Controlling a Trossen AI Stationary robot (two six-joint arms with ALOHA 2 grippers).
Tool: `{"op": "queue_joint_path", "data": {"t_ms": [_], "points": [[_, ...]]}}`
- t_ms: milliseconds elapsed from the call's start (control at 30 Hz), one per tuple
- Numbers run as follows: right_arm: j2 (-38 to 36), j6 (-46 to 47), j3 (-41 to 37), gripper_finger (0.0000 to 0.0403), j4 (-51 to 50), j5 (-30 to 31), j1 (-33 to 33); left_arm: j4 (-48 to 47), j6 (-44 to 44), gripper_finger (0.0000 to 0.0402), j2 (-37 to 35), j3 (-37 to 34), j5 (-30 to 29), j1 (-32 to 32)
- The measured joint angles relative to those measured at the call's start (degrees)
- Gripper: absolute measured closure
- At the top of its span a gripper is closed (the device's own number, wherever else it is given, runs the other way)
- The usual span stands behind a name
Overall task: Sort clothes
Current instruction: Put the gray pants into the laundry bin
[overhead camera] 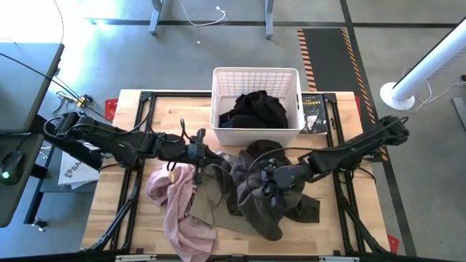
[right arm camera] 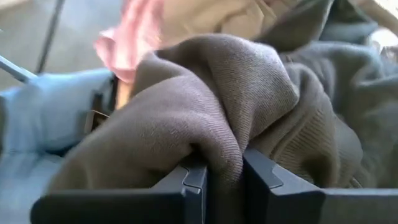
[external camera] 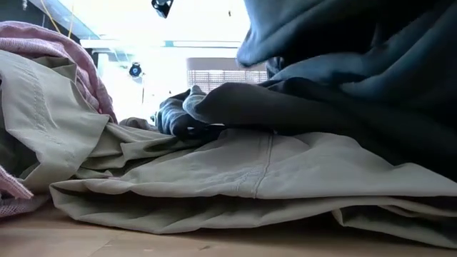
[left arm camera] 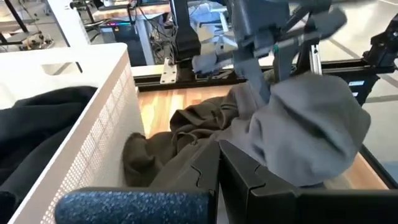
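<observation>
A dark olive-brown garment (overhead camera: 266,207) lies heaped at the table's middle right, partly on a beige-khaki garment (overhead camera: 207,204). A light pink garment (overhead camera: 178,211) lies to their left. A black garment (overhead camera: 255,109) lies inside the white lattice basket (overhead camera: 255,70) at the far middle. My right gripper (overhead camera: 268,180) is shut on the olive-brown garment (right arm camera: 217,81). My left gripper (overhead camera: 206,154) sits just in front of the basket (left arm camera: 106,124), at the garment's left end (left arm camera: 180,137), its fingers nearly together. My left gripper comes level from the table's left, and olive-brown cloth (left arm camera: 186,158) runs in at its fingertips. The fingers themselves hide the place of contact, so the part and the number of layers do not show. That cloth hangs from the raised fingers. My right gripper pinches a raised fold (right arm camera: 227,155) of the olive-brown garment between its two fingers, several layers bunched together. It comes slanting down from the table's right. The fold bulges up over the fingers, and the lower part of the garment lies on the pile and table.
A dark book (overhead camera: 313,113) lies right of the basket. Bare wood shows at the table's left (overhead camera: 120,189) and right (overhead camera: 342,211), with black frame rails along both sides. In the low view the beige-khaki garment (external camera: 214,178) and the pink one (external camera: 50,43) fill the foreground.
</observation>
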Motion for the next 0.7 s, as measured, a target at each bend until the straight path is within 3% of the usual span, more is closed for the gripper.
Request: {"op": "queue_joint_path", "data": {"t_ms": [167,367,500,700], "points": [[1.2,-1.0,0.0,0.0329,-3.6,-0.4,-1.8,-2.5,0.0,0.0399,0.0,0.0,-0.1,0.0],[-0.5,-1.6,5.0,0.0237,-12.6,1.7,-3.5,-4.8,0.0,0.0399,0.0,0.0,-0.1,0.0],[-0.2,-4.0,6.6,0.0177,-12.3,5.9,-3.6,-5.4,-0.2,0.0399,0.0,0.0,-0.1,0.0],[8.4,-1.0,6.6,0.0127,-11.8,6.5,-3.6,-5.4,-0.5,0.0399,0.0,0.0,-0.1,0.0]]}}
